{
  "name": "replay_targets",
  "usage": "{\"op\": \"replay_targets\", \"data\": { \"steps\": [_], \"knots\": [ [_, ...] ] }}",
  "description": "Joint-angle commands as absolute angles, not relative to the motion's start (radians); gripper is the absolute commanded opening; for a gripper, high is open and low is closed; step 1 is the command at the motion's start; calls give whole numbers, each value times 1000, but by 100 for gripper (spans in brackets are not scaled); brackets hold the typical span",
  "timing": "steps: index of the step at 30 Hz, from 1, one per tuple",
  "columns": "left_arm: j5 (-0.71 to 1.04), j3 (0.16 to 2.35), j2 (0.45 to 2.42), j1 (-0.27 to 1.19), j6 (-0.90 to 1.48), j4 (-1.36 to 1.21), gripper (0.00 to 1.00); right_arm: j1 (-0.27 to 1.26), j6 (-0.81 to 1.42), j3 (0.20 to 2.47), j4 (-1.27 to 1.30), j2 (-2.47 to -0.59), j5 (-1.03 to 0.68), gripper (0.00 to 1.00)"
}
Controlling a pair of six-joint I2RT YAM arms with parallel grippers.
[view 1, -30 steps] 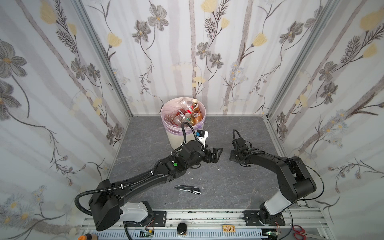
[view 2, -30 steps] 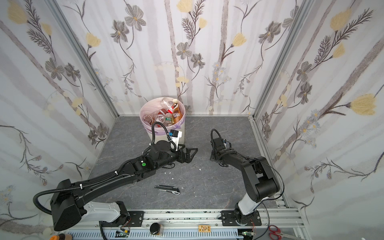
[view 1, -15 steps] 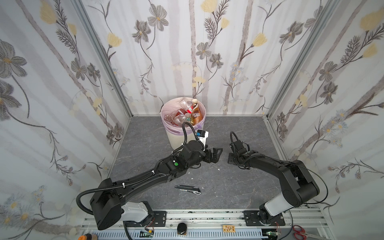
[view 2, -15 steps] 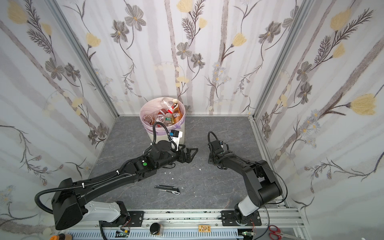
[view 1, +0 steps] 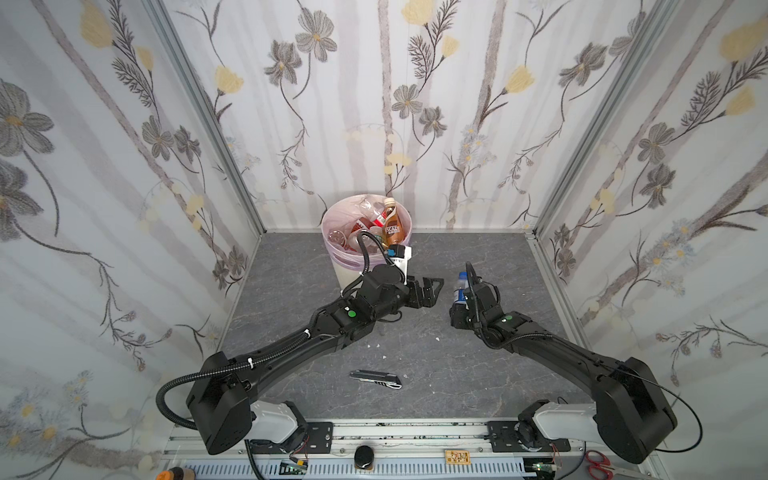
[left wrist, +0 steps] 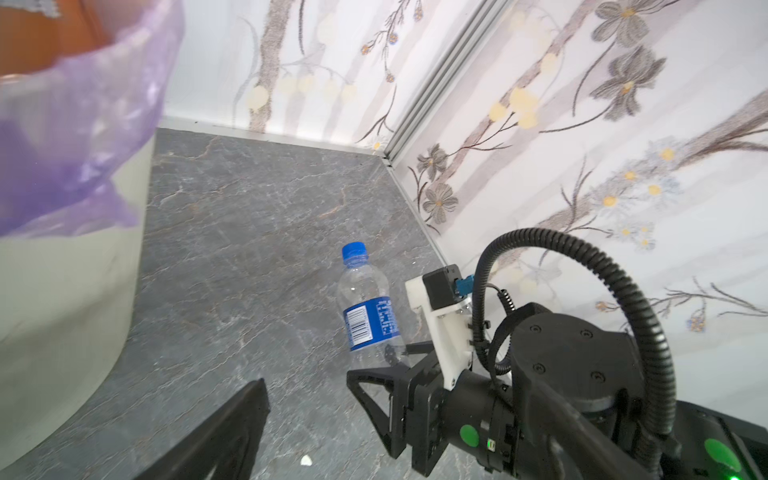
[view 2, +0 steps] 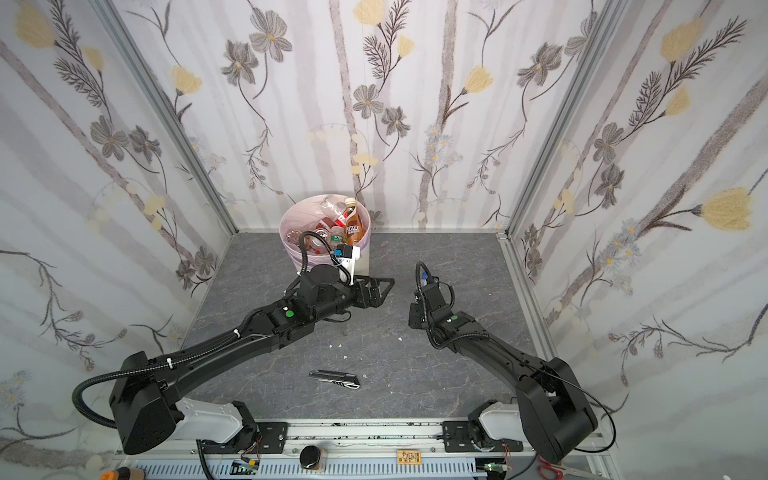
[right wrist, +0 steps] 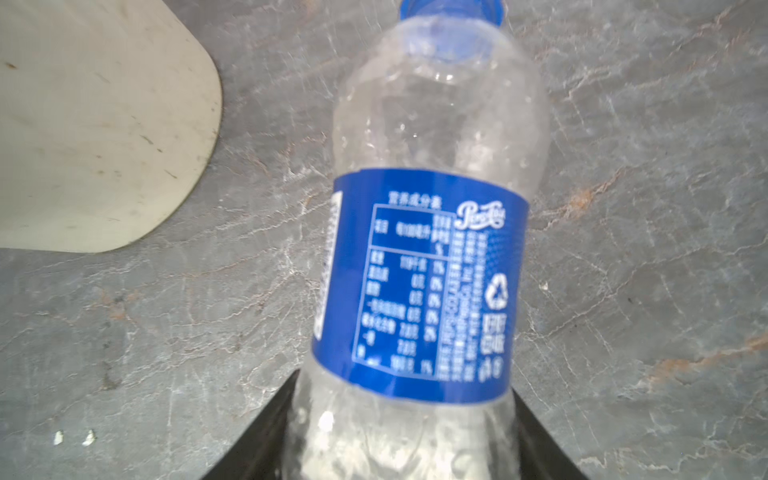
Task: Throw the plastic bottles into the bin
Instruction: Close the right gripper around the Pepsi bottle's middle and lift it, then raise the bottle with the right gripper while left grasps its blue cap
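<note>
A clear plastic bottle (right wrist: 428, 249) with a blue label and a blue cap stands nearly upright between the fingers of my right gripper (right wrist: 405, 440), which is shut on its lower part. The same bottle (view 1: 460, 286) (left wrist: 368, 307) shows right of centre; only its cap (view 2: 424, 275) peeks out in a top view. The bin (view 1: 345, 270) (view 2: 299, 262) stands at the back, pink-lined and holding several bottles, one of them amber (view 1: 392, 226). My left gripper (view 1: 432, 291) (view 2: 380, 289) hangs open and empty beside the bin, facing the held bottle.
A grey-black utility knife (view 1: 376, 379) (view 2: 334, 379) lies on the stone-grey floor near the front. Small white scraps (view 1: 376, 345) dot the middle. Flowered walls close in on three sides. The bin's cream wall (left wrist: 62, 311) stands close to my left finger (left wrist: 232, 432).
The right gripper's jaws have narrowed onto the blue-label bottle, and it has shifted a little to the left. The left arm has moved a little toward the back.
</note>
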State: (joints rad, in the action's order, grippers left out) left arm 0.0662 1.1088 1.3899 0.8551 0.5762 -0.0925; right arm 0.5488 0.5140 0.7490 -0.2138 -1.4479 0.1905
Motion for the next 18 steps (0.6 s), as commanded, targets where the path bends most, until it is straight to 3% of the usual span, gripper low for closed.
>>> {"op": "replay_targets", "data": {
  "steps": [1, 8, 18],
  "knots": [
    [111, 1203, 1427, 849, 599, -92, 100, 549, 461, 790, -140, -1395, 205, 59],
    [95, 1482, 1539, 848, 505, 52, 100, 551, 380, 823, -62, -1228, 179, 59],
    [173, 1678, 1695, 837, 476, 109, 100, 558, 288, 825, 35, -1113, 94, 59]
  ]
}}
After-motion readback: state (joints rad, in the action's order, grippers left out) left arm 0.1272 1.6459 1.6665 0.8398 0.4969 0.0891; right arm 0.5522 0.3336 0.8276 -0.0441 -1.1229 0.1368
